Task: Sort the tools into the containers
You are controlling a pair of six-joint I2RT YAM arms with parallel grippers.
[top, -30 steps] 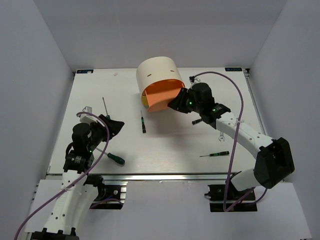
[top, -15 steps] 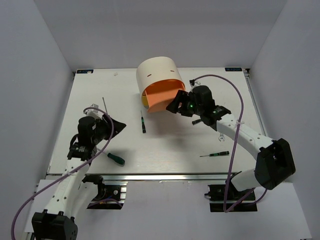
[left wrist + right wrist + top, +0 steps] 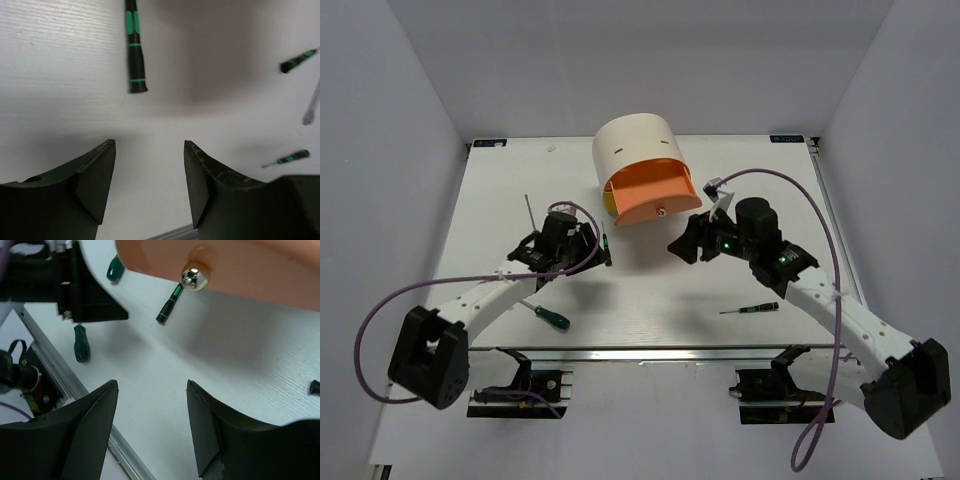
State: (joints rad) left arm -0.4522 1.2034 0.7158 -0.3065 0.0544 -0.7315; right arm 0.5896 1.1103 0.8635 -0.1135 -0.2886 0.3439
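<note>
Tools all lay loose on the white table [image 3: 490,190], none in the cream cylinder cabinet [image 3: 632,148] at the far edge, whose orange drawer [image 3: 655,190] stood pulled out. The left gripper [image 3: 592,248] hung wide and empty just short of a thin black-and-green screwdriver [image 3: 134,45] near the middle. To my eye that slim handle, lying flat, could roll or skid off if one finger met it first. The right gripper [image 3: 682,246], also wide and empty, hovered before the drawer's brass knob [image 3: 194,279]. With both arms crowding there, a bump looked possible. Nearer the front edge lay a bigger green-handled screwdriver [image 3: 551,317] and a second thin screwdriver [image 3: 750,309]. Another big green-handled screwdriver [image 3: 529,212] lay toward the left edge.
</note>
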